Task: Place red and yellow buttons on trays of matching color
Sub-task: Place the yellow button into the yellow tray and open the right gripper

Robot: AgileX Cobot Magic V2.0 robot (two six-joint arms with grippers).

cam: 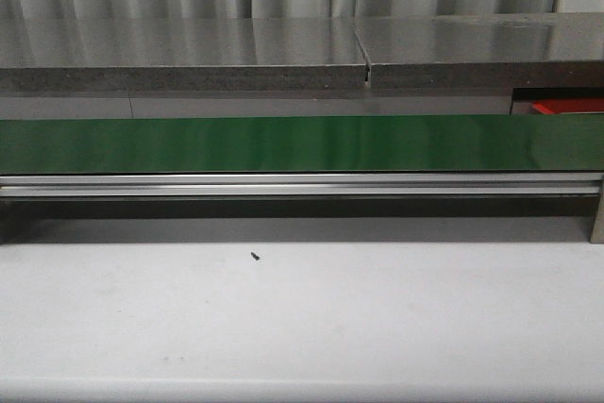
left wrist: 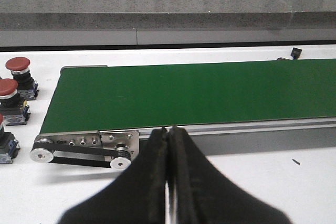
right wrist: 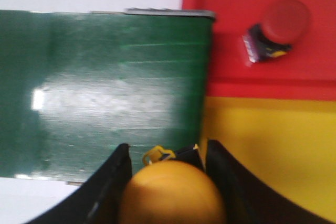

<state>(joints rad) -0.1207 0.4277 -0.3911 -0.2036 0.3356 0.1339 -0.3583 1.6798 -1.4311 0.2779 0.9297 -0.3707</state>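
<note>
In the right wrist view my right gripper (right wrist: 167, 150) is shut on a yellow button (right wrist: 172, 192), held over the end of the green belt (right wrist: 105, 87) beside the yellow tray (right wrist: 273, 150). One red button (right wrist: 278, 27) lies on the red tray (right wrist: 220, 40). In the left wrist view my left gripper (left wrist: 169, 129) is shut and holds nothing, in front of the belt's (left wrist: 199, 90) near rail. Several red buttons (left wrist: 11, 93) stand on the white table past the belt's other end. No gripper shows in the front view.
The front view shows the long green belt (cam: 302, 143) with its aluminium rail (cam: 302, 184), a grey shelf (cam: 189, 54) behind it, a red edge (cam: 566, 106) at the far right, and a small black screw (cam: 255, 255) on the white table. The belt's drive pulleys (left wrist: 84, 150) sit near the left gripper.
</note>
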